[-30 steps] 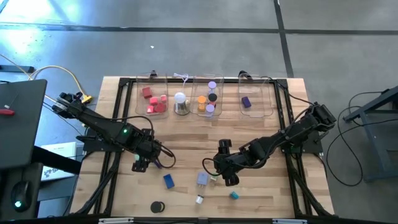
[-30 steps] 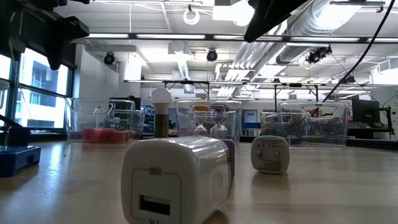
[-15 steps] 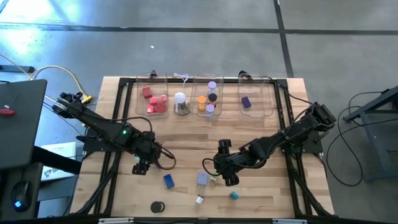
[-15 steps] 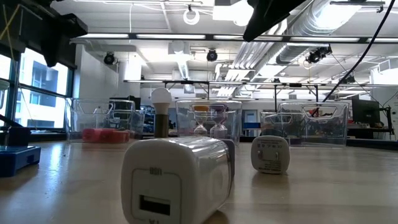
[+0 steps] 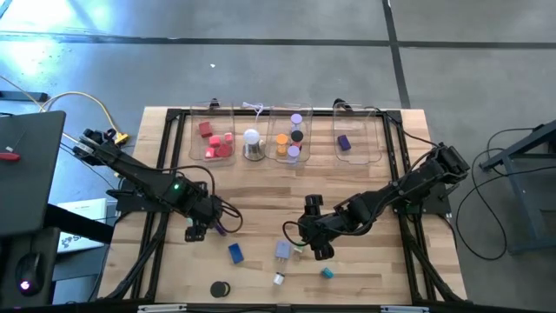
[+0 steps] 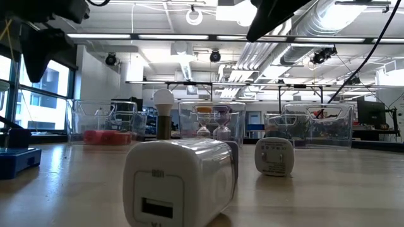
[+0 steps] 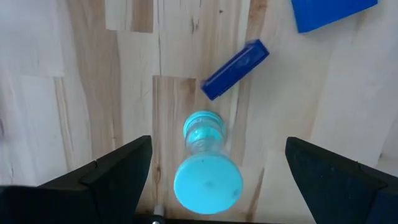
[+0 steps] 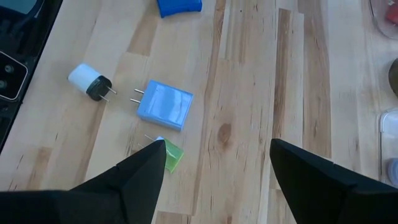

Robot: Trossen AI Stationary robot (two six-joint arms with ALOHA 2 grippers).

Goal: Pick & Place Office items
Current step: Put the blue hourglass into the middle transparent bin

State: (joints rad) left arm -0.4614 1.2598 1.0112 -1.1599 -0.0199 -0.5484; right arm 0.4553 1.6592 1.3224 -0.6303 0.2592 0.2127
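Left gripper (image 5: 198,231) hovers over the left half of the wooden table (image 5: 365,269), its jaws spread wide with nothing between them; in its wrist view a teal-capped clear piece (image 7: 206,168) and two blue pieces show on the wood below, the nearer a dark blue block (image 7: 235,61). Right gripper (image 5: 314,245) hangs near the table's middle, jaws apart and empty, with a small green piece (image 8: 171,155) just beside one fingertip.

Six loose items lie on the front of the table: one blue block (image 5: 235,253), one light blue plug adapter (image 5: 283,250), one small green piece, one white-and-black plug (image 5: 279,279), one teal piece (image 5: 327,273) and one black disc (image 5: 220,289).

Three clear bins stand along the far edge. The left bin (image 5: 212,113) holds about five red pieces (image 5: 218,144), the middle bin (image 5: 302,111) about five cylinders in orange, purple and black, and the right bin (image 5: 372,139) one purple piece (image 5: 344,142). A white dome on a silvery base (image 5: 253,145) stands between the left and middle bins.
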